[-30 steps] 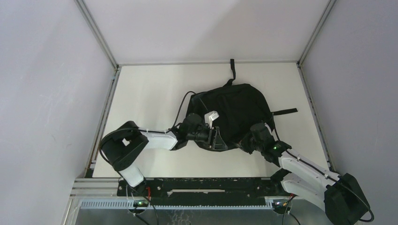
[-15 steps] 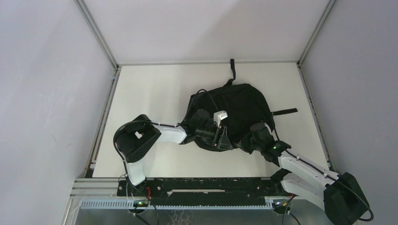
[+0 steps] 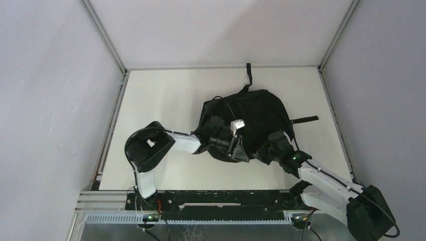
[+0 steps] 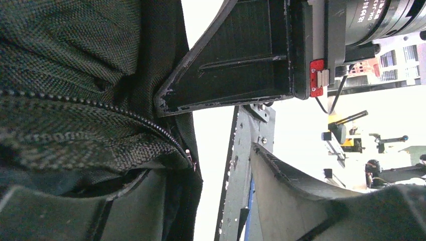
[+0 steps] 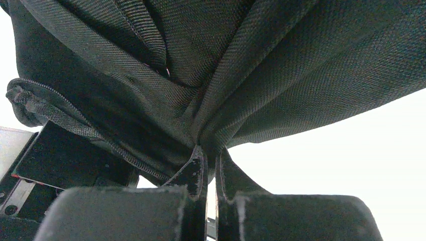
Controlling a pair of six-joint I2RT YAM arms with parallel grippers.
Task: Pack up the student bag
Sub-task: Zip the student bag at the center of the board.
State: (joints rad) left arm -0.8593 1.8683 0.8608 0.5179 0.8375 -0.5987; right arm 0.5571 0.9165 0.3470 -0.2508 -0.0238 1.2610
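The student bag (image 3: pixel 256 118), a floppy black fabric backpack, lies in the middle of the table (image 3: pixel 161 95). My right gripper (image 3: pixel 269 149) is at its near edge, shut on a pinched fold of the bag's fabric (image 5: pixel 216 125), which it holds lifted. My left gripper (image 3: pixel 240 150) is turned on its side at the bag's near left edge, close to the right one. Its jaws stand open (image 4: pixel 206 165), and the bag's zippered edge (image 4: pixel 100 108) hangs over the left finger (image 4: pixel 60 216). The right finger (image 4: pixel 311 201) is clear of the fabric.
One black strap (image 3: pixel 305 119) trails off the bag to the right and another (image 3: pixel 248 73) toward the back wall. The right gripper's black body (image 4: pixel 236 65) sits just ahead of my left jaws. Metal frame rails run along both table sides.
The left arm has swung to the right, bringing its gripper further in along the bag's near edge toward the right gripper. The right arm and its pinch on the fabric have not moved.
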